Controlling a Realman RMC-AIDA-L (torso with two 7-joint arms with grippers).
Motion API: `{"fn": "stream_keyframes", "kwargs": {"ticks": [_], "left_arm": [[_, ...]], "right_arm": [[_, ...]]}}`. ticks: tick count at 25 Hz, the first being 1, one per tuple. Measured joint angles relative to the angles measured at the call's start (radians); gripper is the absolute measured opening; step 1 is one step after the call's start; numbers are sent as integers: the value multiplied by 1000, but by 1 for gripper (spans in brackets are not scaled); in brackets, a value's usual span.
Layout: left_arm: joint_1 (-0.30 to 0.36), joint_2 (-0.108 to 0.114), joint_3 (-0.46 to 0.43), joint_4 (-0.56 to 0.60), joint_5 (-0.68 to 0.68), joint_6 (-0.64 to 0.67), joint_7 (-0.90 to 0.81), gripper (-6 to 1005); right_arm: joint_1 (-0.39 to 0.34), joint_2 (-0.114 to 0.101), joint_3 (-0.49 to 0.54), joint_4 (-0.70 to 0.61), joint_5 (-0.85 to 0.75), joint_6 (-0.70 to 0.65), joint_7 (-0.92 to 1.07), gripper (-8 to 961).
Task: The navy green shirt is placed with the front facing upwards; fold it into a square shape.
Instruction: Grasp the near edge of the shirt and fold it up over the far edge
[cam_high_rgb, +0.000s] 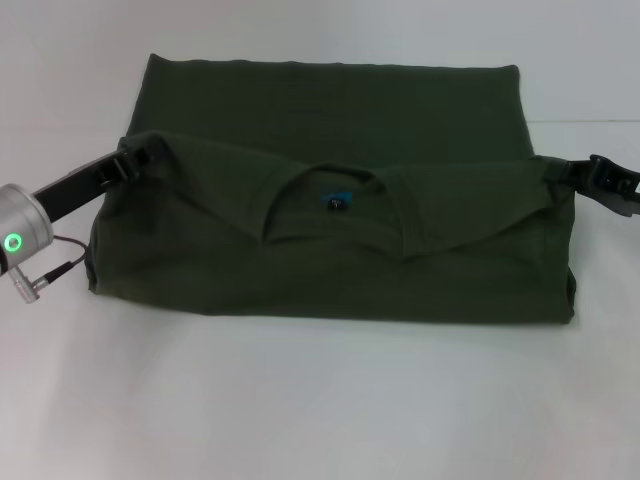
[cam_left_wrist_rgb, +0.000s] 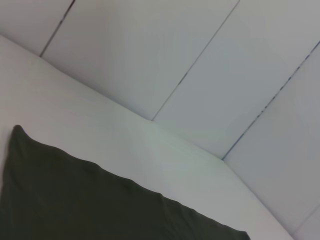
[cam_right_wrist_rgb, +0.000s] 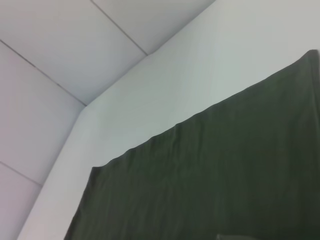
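The navy green shirt lies across the white table, its collar with a blue tag facing up. The collar end hangs as a raised flap stretched between my two grippers, sagging in the middle over the lower layer. My left gripper is shut on the flap's left corner. My right gripper is shut on the flap's right corner. The far part of the shirt lies flat behind the flap. Both wrist views show the dark cloth's edge against the white table and wall, with no fingers in them.
The white table stretches bare in front of the shirt and on both sides. A white panelled wall stands behind the table. My left arm's silver wrist with a green light hangs at the left edge.
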Motion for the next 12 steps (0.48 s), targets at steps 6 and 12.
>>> {"fn": "stream_keyframes", "kwargs": {"ticks": [6, 12], "left_arm": [[-8, -8, 0, -19, -25, -62, 30, 61], [-18, -21, 1, -54, -58, -120, 100, 62]], "right_arm": [[14, 5, -8, 29, 1, 60, -11, 34], [30, 10, -35, 56, 1, 123, -15, 34]]}}
